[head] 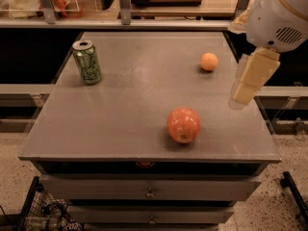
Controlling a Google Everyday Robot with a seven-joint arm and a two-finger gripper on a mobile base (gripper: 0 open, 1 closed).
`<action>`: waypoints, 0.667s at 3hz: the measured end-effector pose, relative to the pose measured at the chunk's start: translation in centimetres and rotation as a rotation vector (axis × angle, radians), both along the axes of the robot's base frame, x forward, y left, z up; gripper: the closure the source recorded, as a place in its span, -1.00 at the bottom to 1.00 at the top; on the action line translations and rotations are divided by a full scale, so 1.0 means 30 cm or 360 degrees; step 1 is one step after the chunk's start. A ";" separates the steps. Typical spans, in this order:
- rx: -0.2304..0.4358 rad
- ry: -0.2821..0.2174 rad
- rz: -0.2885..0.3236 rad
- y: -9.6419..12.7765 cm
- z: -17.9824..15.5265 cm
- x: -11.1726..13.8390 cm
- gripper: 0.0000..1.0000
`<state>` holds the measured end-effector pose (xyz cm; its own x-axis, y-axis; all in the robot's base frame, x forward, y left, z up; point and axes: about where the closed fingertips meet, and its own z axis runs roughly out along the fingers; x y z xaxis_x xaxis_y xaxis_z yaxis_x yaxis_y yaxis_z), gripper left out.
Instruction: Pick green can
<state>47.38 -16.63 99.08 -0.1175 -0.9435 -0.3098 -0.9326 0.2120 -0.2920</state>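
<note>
The green can (87, 62) stands upright at the far left of the grey table top (130, 105). It has a silver top and pale scribbled markings on its side. My gripper (244, 91) hangs at the right side of the table, above its right edge. It is cream coloured and sits under the white rounded arm housing (281, 13). It is far from the can, about a table's width to the right, and holds nothing that I can see.
A red-orange fruit (183, 124) lies near the front middle of the table. A small orange (209, 61) lies at the back right, near the gripper. Shelving with rails runs behind the table. Drawers (149, 191) and a wire basket (45, 213) are below.
</note>
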 end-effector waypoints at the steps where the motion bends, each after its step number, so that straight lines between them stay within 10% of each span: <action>1: 0.0096 -0.0067 0.0117 0.147 0.043 0.064 -1.00; 2: 0.0103 -0.0075 0.0128 0.161 0.049 0.068 -1.00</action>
<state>49.43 -11.79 100.56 -0.0261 -0.9272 -0.3737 -0.9329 0.1569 -0.3242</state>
